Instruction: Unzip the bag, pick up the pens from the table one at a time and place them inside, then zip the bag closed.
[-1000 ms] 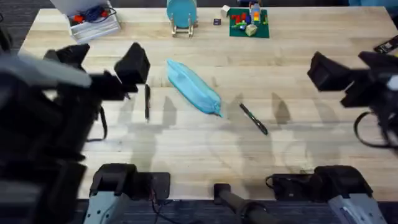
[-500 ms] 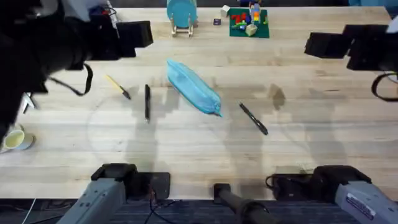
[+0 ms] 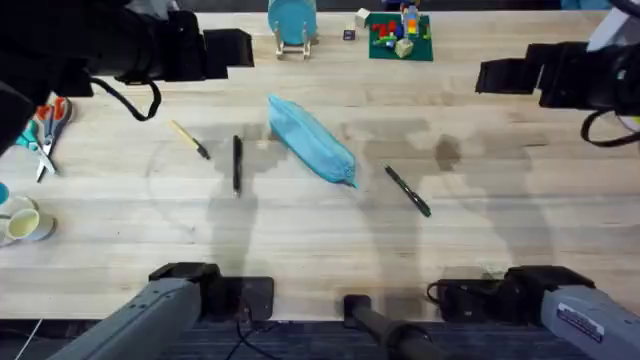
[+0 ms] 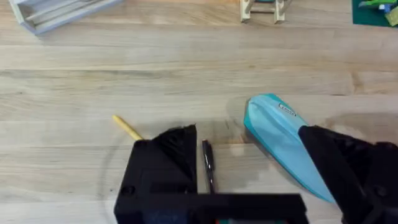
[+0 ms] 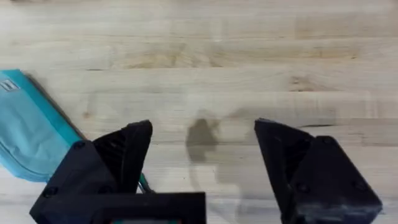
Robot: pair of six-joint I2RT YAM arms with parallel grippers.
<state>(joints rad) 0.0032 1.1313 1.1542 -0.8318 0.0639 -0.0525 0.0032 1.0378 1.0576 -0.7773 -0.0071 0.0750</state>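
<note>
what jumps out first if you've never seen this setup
The light blue pouch lies diagonally mid-table, a black pen on either side: one toward the left arm, one toward the right. Both arms hang high with open fingers, the left gripper and right gripper holding nothing.

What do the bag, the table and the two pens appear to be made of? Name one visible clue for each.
The bag: probably soft matte fabric, sagging and creased. The table: pale wooden planks, with visible grain and seams. The pens: thin, black, likely plastic, though they are too small to be sure.
</note>
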